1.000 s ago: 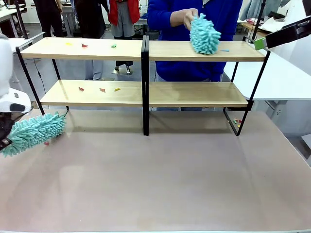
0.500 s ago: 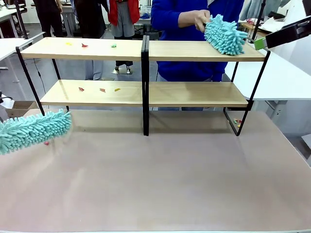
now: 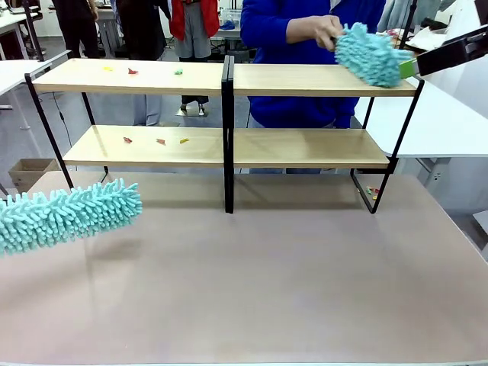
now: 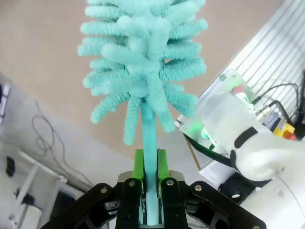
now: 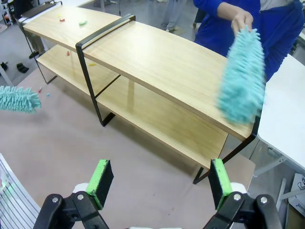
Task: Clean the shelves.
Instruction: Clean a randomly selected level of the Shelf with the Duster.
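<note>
Shelves [image 3: 290,79] [image 5: 157,62]: two long light-wood boards in a black frame with a centre post, standing across the far half of the table [image 3: 267,290]. Contents, top board, left half: three small scraps [image 3: 133,72], yellow, red and green, well apart. Top board, right half: the person's duster [image 3: 371,55] [image 5: 244,81], teal and shaggy, lying on the board's right end, its handle in the person's hand [image 3: 324,30] [image 5: 240,20]. Lower board, left half: three more scraps [image 3: 161,141], two red and one yellow. Lower board, right half: bare wood. On the table beside the right foot of the frame: a few loose bits [image 3: 372,191]. Left claw [image 4: 150,164]: closed tight on the teal handle of a second duster [image 4: 143,62] [image 3: 65,215] [image 5: 18,98], green pads pressed to both sides of it; the head is held roughly level above the table's left side, in front of the shelves and apart from them. Right claw [image 5: 159,183]: spread wide, nothing between the pads, raised near the right end of the shelves. Changes over the last second: the person's duster has gone from the middle of the right top board to its far right end; the second duster has travelled rightward, farther in over the table; the six scraps on the left boards lie as before.
</note>
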Motion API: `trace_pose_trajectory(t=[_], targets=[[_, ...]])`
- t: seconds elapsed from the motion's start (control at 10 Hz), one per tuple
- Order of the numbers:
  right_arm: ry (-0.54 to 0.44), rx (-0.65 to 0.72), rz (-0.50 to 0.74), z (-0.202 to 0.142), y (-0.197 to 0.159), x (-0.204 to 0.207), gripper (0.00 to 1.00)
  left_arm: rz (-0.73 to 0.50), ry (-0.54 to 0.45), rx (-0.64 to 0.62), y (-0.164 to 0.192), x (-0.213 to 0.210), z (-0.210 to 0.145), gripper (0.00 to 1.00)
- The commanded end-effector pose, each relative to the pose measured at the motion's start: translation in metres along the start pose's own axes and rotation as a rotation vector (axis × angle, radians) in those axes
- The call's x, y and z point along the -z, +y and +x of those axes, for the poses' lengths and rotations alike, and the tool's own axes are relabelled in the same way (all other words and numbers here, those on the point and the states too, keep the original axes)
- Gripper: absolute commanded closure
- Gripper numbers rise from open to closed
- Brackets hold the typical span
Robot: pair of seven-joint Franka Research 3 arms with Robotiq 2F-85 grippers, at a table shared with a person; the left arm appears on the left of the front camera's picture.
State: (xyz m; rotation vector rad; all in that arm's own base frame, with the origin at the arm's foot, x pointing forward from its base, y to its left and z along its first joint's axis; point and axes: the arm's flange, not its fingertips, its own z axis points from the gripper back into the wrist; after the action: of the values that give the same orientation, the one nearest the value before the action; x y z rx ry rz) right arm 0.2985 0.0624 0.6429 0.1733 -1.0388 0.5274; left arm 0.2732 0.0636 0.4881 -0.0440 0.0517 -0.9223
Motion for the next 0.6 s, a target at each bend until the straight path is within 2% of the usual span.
trace_pose_trajectory(t=[0.0,0.4,0.5], targets=[[-0.002,0.008,0.006,0.000,0.000,0.000,0.00,-0.113,-0.105,0.041,-0.013,0.017,-0.013,0.88],[-0.002,0.008,0.006,0.000,0.000,0.000,0.00,-0.349,-0.470,-0.057,0.021,-0.011,-0.025,0.88],[-0.002,0.008,0.006,0.000,0.000,0.000,0.00,-0.367,-0.572,-0.010,0.026,-0.018,-0.027,0.88]])
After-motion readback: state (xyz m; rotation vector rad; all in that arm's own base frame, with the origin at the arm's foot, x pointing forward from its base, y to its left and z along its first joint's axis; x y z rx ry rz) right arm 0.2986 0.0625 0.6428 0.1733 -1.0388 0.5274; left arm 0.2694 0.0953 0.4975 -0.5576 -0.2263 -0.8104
